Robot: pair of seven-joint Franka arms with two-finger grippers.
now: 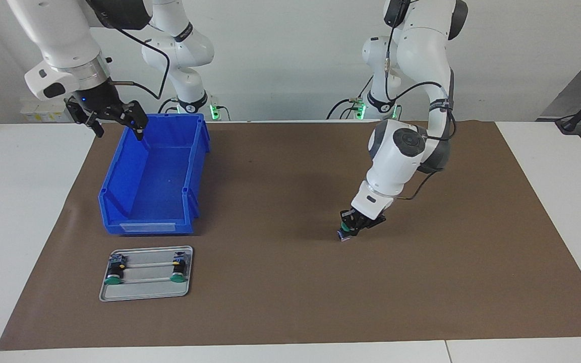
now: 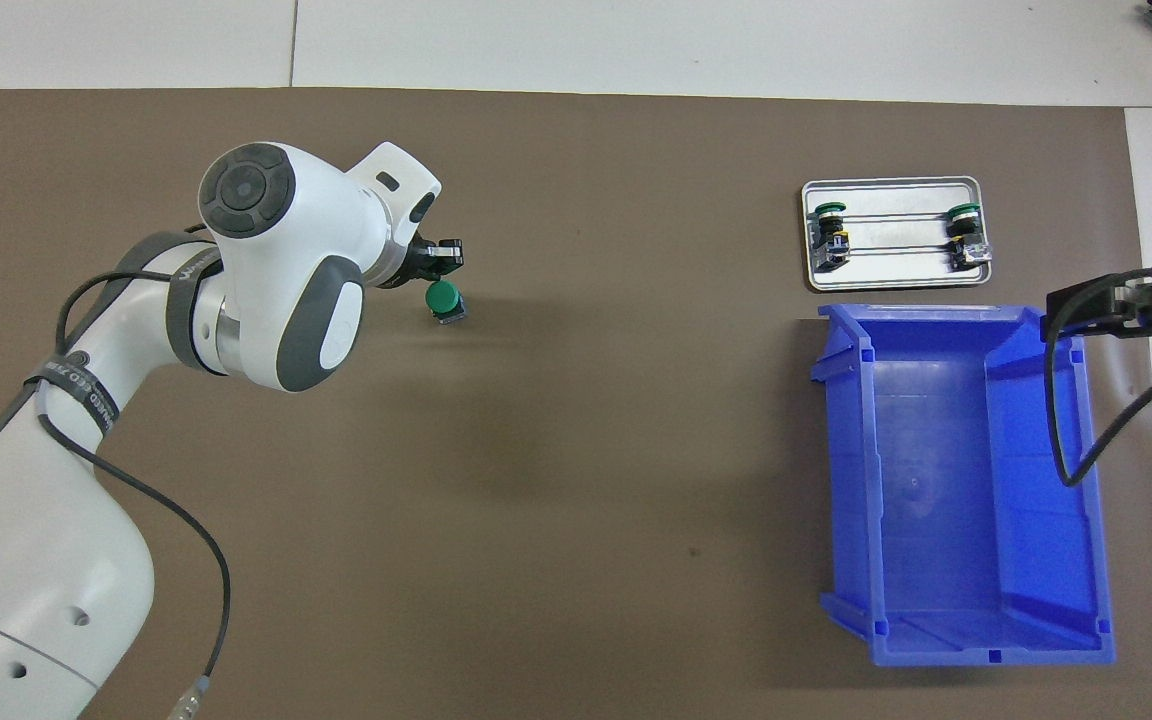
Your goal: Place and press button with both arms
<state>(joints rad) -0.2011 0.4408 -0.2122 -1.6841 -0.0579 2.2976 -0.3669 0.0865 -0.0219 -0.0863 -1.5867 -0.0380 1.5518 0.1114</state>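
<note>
My left gripper (image 1: 352, 229) is down at the brown mat, toward the left arm's end of the table, shut and empty, beside a green-capped button (image 1: 344, 233) that is at its fingertips. From overhead the button's green cap (image 2: 443, 298) shows just past the left gripper (image 2: 436, 268). Whether the button's base touches the mat I cannot tell. My right gripper (image 1: 119, 130) hangs open and holds nothing, above the rim of the blue bin (image 1: 197, 171) at the end farther from the robots. Only part of the right gripper (image 2: 1131, 310) shows overhead.
The blue bin (image 2: 956, 480) has nothing in it. Farther from the robots than the bin lies a small metal tray (image 1: 145, 295) (image 2: 891, 282) with two more green-capped buttons (image 1: 114, 272) (image 1: 178, 269) on it. The brown mat (image 1: 280, 282) covers most of the table.
</note>
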